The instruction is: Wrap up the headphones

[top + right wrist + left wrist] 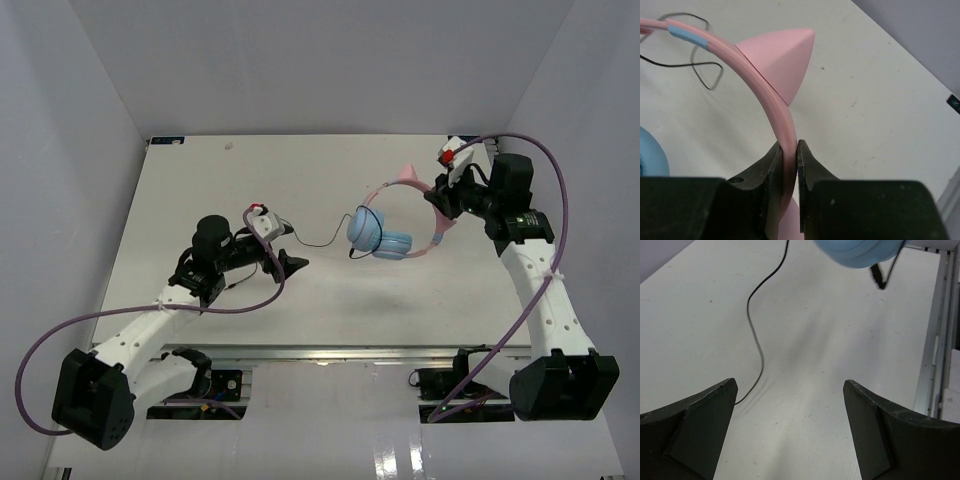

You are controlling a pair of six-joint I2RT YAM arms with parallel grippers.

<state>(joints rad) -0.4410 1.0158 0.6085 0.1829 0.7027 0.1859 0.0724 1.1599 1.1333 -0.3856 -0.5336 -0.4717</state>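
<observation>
The headphones (382, 233) have light-blue ear cups and a pink headband (765, 102) with a pointed cat ear (782, 57). My right gripper (788, 150) is shut on the headband and holds the headphones at the table's middle right; it shows in the top view (440, 205). The thin black cord (315, 240) runs left from the cups toward my left gripper (290, 262), which is open and empty. In the left wrist view the cord (756, 335) lies ahead of the left finger, and a blue cup (860, 252) and the plug (878, 277) sit at the top.
Thick purple cables (250, 300) loop from both arms. The white table (250, 190) is enclosed by grey walls. A metal rail (932, 340) runs along the table's near edge.
</observation>
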